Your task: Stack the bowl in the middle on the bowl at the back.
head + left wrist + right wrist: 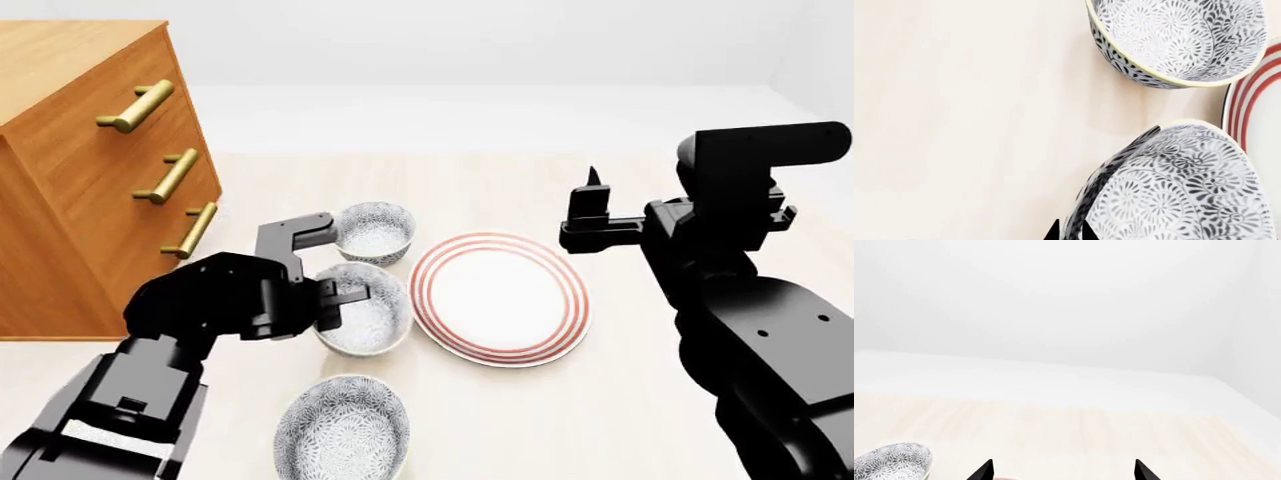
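Observation:
Three alike blue-grey patterned bowls stand in a row left of the plate. The bowl in the middle [367, 312] [1187, 185] has my left gripper [344, 294] [1071, 233] shut on its near-left rim, one finger inside the wall and one outside. It looks slightly tilted. The bowl at the back [375, 231] [1181, 40] sits empty on the table just beyond it, a small gap between the two. My right gripper [591, 190] [1064, 472] hangs open above the table's right side, with nothing between its fingers.
A red-ringed white plate [499, 297] [1253, 100] lies right of the bowls, close to the middle one. A third patterned bowl [343, 428] sits nearest me. A wooden dresser [94, 170] with brass handles stands at the left. A patterned bowl [893, 460] shows in the right wrist view.

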{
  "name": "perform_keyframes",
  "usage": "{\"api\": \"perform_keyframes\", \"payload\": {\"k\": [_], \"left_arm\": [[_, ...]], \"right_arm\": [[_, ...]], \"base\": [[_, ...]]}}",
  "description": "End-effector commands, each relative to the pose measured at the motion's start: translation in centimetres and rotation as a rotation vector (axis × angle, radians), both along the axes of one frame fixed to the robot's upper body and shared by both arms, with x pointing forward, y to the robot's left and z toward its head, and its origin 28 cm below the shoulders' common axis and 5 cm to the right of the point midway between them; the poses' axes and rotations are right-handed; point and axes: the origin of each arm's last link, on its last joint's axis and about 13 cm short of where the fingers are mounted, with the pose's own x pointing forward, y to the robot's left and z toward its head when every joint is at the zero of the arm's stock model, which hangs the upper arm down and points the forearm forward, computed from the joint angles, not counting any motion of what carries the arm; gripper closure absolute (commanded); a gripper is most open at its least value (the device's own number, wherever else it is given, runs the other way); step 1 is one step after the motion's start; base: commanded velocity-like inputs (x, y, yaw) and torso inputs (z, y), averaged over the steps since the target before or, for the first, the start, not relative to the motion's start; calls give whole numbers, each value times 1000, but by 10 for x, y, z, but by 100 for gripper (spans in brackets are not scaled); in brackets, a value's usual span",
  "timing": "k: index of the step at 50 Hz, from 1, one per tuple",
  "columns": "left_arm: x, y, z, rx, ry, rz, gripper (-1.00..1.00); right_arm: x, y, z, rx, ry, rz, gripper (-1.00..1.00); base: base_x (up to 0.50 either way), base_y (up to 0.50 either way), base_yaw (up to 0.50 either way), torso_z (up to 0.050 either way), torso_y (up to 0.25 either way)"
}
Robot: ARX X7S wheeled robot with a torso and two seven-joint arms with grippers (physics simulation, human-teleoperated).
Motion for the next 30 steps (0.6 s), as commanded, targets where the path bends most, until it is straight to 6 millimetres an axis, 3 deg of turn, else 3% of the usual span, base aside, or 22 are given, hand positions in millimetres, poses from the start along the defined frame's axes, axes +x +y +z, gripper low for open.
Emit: {"api": "perform_keyframes", "payload": {"k": [1, 20, 30], "left_arm": [[-2, 13, 9, 42, -16, 42, 100], [-16, 20, 44, -90, -48, 78, 100], [-39, 26, 73, -151, -54, 61, 100]], "right_arm": [[-1, 0, 0, 2, 0, 2, -100], [-1, 2, 0, 14, -14, 3, -100], [-3, 0, 1, 16, -19, -1, -100]], "base": [[0, 0, 0, 0, 0], [0, 0, 0, 0, 0], [0, 0, 0, 0, 0]]}}
